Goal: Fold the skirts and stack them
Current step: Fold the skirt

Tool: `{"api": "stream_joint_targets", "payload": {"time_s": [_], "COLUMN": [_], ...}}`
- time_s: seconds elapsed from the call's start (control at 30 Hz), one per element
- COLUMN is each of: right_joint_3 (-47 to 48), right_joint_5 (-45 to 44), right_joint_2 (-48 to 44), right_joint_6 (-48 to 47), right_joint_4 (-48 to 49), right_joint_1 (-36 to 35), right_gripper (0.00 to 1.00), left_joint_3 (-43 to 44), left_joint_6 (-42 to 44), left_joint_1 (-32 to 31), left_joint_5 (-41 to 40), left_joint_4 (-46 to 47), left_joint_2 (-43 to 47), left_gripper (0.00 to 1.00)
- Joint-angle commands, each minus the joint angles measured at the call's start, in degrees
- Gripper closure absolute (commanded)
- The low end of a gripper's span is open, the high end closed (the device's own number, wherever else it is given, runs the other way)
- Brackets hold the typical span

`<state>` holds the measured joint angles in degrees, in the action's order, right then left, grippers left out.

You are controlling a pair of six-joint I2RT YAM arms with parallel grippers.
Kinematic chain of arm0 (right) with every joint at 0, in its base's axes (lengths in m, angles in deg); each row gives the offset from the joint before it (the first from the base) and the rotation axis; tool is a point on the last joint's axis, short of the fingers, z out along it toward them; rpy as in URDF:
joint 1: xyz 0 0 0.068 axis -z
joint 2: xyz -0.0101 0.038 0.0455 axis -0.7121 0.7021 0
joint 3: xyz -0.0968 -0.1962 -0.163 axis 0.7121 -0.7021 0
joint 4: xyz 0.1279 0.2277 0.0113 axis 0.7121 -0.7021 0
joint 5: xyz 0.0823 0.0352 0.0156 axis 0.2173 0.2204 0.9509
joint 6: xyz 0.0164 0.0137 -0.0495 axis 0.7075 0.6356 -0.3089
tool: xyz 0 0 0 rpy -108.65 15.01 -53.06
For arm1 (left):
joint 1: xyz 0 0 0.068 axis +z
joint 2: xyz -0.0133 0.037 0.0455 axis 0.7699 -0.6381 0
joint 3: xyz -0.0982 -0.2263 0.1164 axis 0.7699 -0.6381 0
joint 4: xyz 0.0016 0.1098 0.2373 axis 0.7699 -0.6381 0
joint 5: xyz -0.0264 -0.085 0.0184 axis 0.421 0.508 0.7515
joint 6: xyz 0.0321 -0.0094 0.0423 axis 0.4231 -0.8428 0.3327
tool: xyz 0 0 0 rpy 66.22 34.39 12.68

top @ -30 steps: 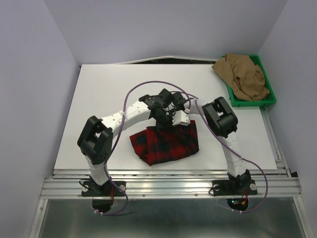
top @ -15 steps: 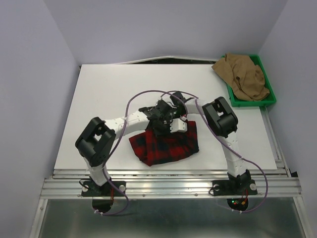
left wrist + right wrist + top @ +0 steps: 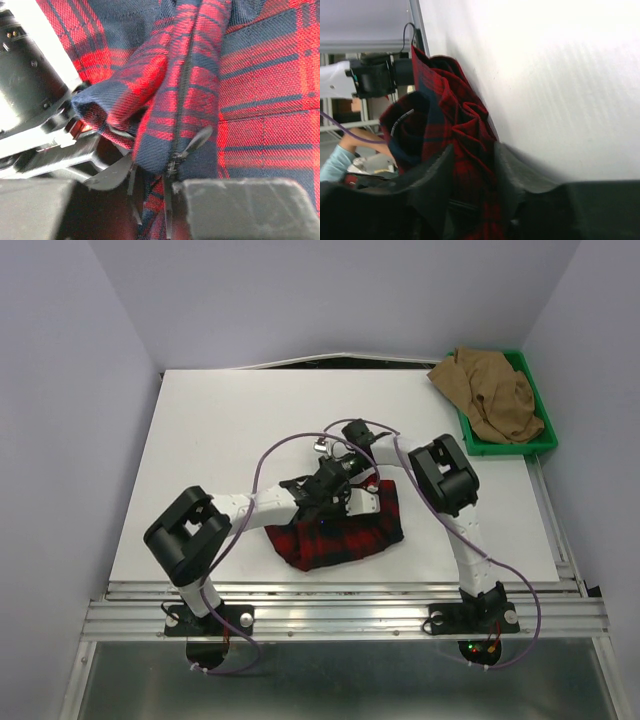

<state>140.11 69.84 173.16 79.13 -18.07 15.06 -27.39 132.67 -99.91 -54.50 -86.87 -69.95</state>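
Top external view has the plaid skirt [image 3: 340,535] down at 6 o'clock on the surface [image 3: 220,440], close to the arm bases. It's roughly folded but lumpy, and both arms reach in over its far edge, almost on top of each other.

Left wrist cam: the left gripper [image 3: 160,202] has its fingers a little way apart, and the zip edge of the skirt runs down into the gap. Can't tell if they're actually biting on it or just straddling it. Right wrist cam: the right gripper [image 3: 472,187] is opening around a bunched ridge of the plaid, with cloth loose between the fingers.

What I'd worry about: the zipper pull [image 3: 192,142] dangles right by the left fingers, so if that arm lifts away it could snag and drag the fold open. One side closing on the cloth while the other stays open would probably skew the fold or tug the whole skirt across the surface. The two wrists are also so crowded that a bump looks possible.

Way out at 2 o'clock the tan skirt [image 3: 495,395] sits crumpled in the green tray [image 3: 505,448], not yet folded, so I'd say stacking is a long way off.
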Motion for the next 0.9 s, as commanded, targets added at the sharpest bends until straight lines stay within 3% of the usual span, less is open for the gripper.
{"api": "stream_joint_targets", "payload": {"time_s": [0.0,0.03,0.13,0.2,0.3,0.37,0.4,0.47,0.7,0.8,0.87], "right_joint_3": [4.10,5.34,10.61,14.29,17.99,19.05,19.41,18.89,12.13,7.56,2.20], "right_joint_5": [-8.01,-7.83,-7.04,-7.13,-7.39,-7.22,-6.87,-6.25,-7.66,-6.44,-5.46], "right_joint_2": [2.24,2.42,3.47,3.82,3.30,2.60,2.07,-0.21,-11.80,-19.25,-23.14], "right_joint_6": [1.63,2.26,4.72,6.12,7.79,8.41,8.76,8.94,6.92,6.57,6.13], "right_joint_4": [-3.22,-3.22,-3.13,-3.13,-3.13,-3.22,-3.13,-3.13,-3.31,-3.04,-2.96], "right_joint_1": [1.86,3.00,7.40,10.38,13.90,15.40,16.19,18.13,20.77,23.39,24.36], "right_gripper": [0.51,0.43,0.34,0.30,0.24,0.23,0.23,0.18,0.18,0.22,0.31], "left_joint_3": [-3.50,-3.67,-4.11,-4.11,-4.20,-4.03,-3.59,-3.06,0.54,2.99,4.23], "left_joint_6": [2.04,1.95,1.86,2.04,2.22,1.95,1.95,2.30,2.22,2.22,2.92], "left_joint_1": [-0.10,-0.18,-0.19,-0.19,-0.19,-0.01,0.25,0.60,3.50,6.22,8.07], "left_joint_5": [-9.60,-9.69,-10.83,-11.01,-11.10,-10.75,-9.62,-8.38,-2.50,1.97,4.09], "left_joint_4": [5.96,6.14,7.19,7.54,7.89,7.64,7.29,6.67,2.21,0.17,-2.20], "left_joint_2": [-2.85,-2.67,-2.59,-2.93,-3.81,-4.17,-4.25,-4.26,-4.60,-5.75,-7.24], "left_gripper": [0.59,0.55,0.48,0.45,0.27,0.24,0.02,0.01,0.01,0.01,0.01]}}
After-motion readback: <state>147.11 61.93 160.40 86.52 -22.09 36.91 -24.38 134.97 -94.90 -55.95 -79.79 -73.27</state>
